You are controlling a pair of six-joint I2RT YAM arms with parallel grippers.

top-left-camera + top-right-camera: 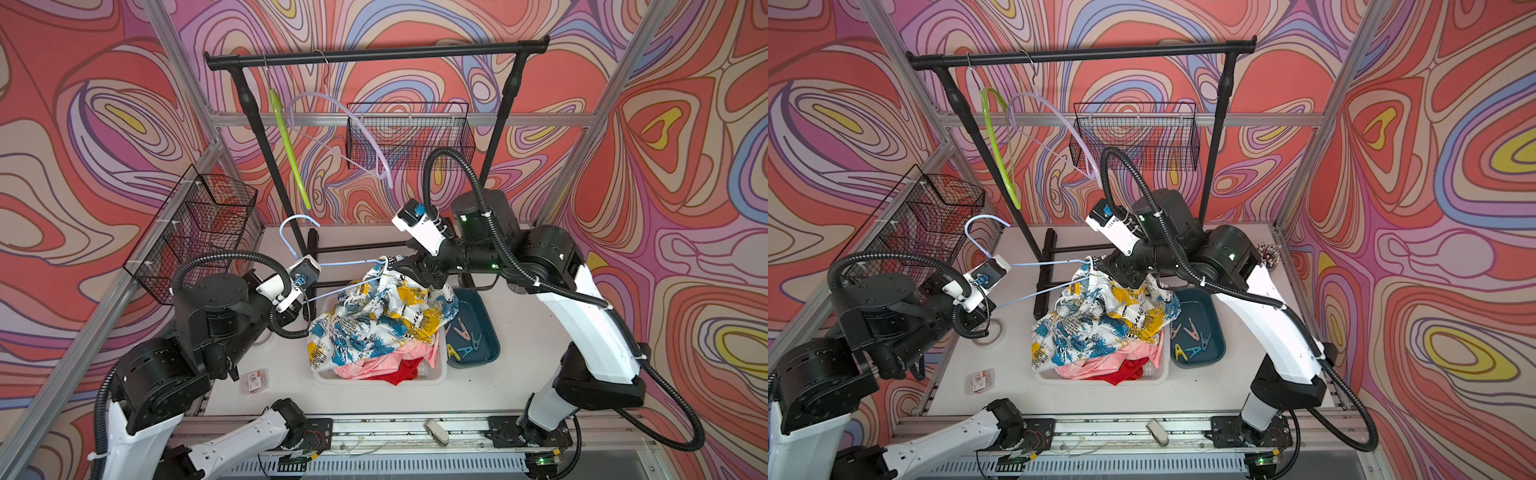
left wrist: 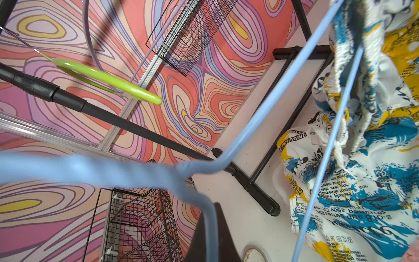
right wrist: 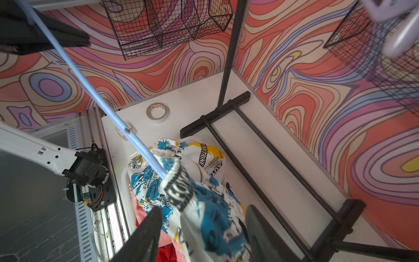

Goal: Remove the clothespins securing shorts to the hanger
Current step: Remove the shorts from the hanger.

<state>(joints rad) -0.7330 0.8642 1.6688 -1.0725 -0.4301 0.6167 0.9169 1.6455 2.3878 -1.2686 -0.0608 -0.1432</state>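
Printed shorts are hung from a light blue hanger and draped into a white basket over pink shorts and red shorts. A teal tray is set at 3 o'clock of the basket. The hanger is clamped by the left gripper at 10 o'clock of the basket. The right gripper is spread wide around the waistband at 12 o'clock. Clothespins are seen in the tray.
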